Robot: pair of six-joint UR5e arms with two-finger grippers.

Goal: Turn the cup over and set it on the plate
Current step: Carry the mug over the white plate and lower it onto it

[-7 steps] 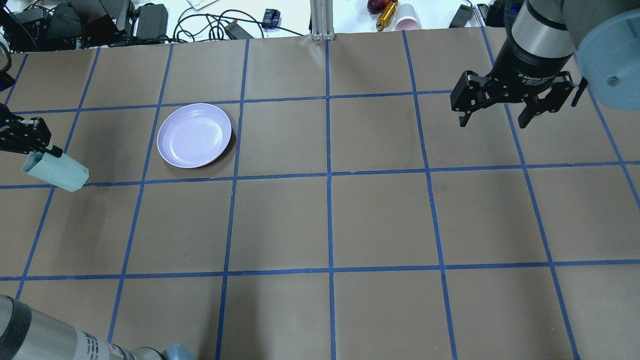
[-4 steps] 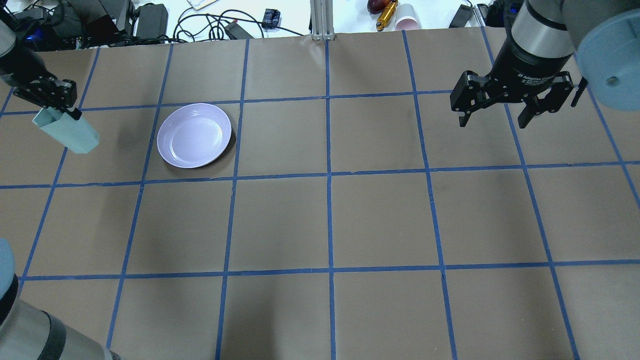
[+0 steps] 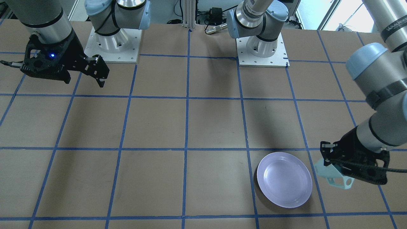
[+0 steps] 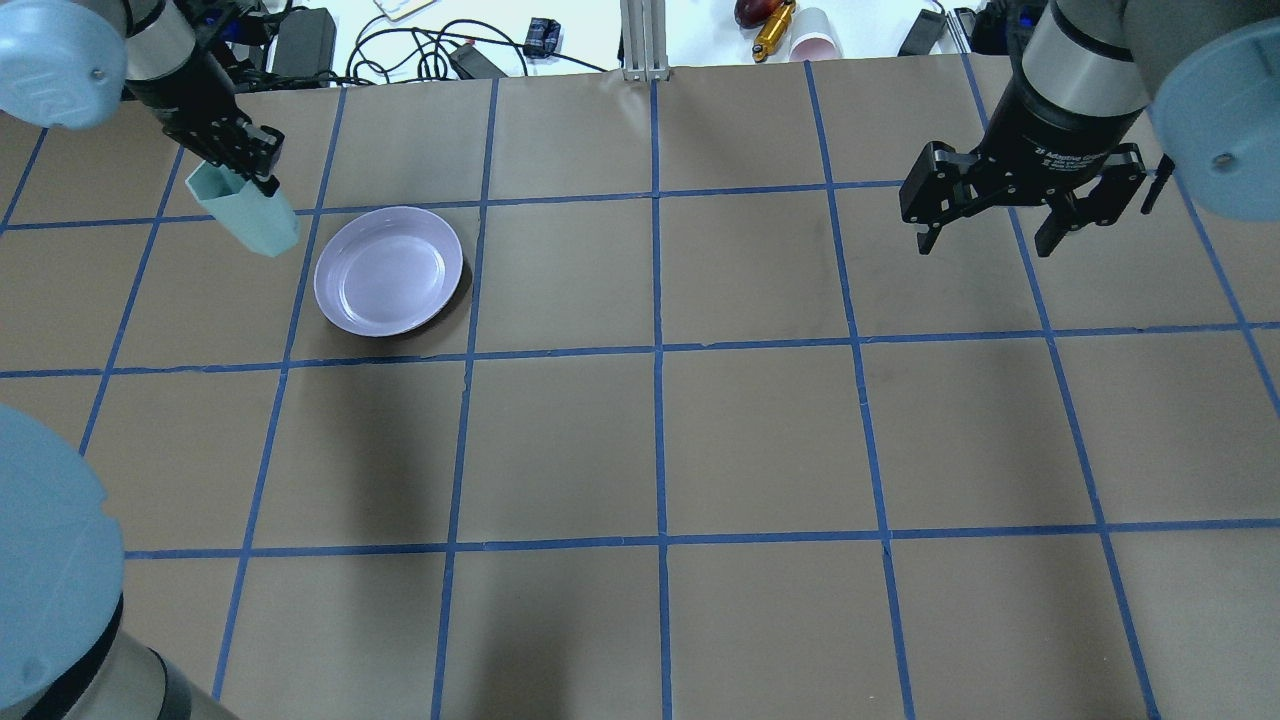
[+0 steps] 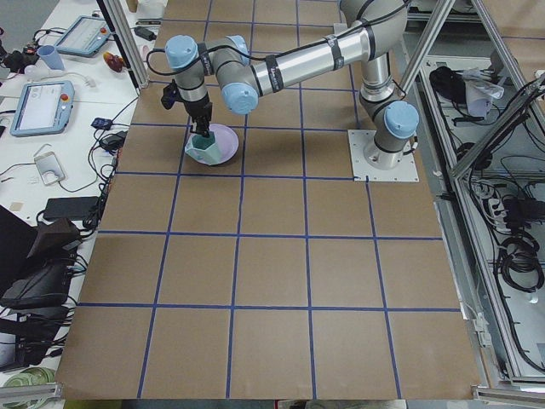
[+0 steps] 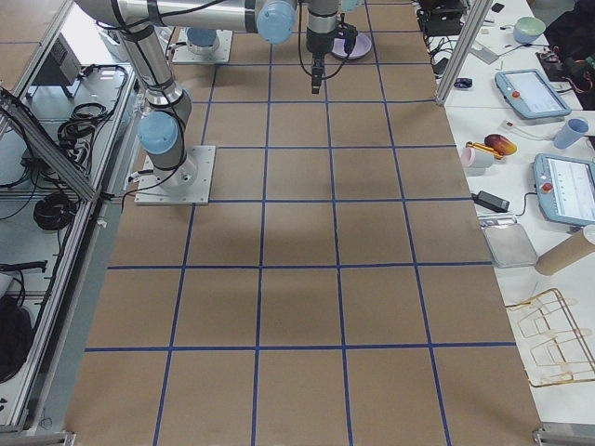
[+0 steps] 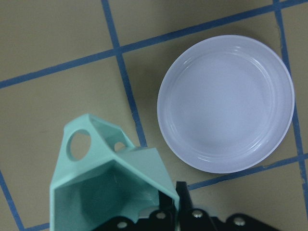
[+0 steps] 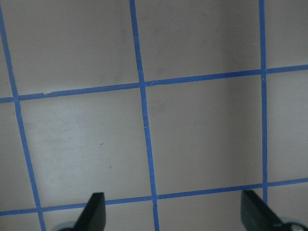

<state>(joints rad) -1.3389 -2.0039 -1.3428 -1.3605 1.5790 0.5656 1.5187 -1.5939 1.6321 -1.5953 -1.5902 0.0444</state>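
Brown gridded bench [image 4: 760, 440]: your left hand [image 4: 245, 165] grips the cup [image 4: 250, 222] by its wall, mouth toward the wrist, raised just beside the plate [image 4: 388, 270]. Your right hand [image 4: 985, 242] hangs spread, well apart from it. Likely the transport step; next, centre the cup over the plate and lower.

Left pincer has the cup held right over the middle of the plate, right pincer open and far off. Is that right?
Not quite. The left pincer holds the cup beside the plate, outside its rim, not over its middle; the left wrist view shows this. The right pincer is open and far off.
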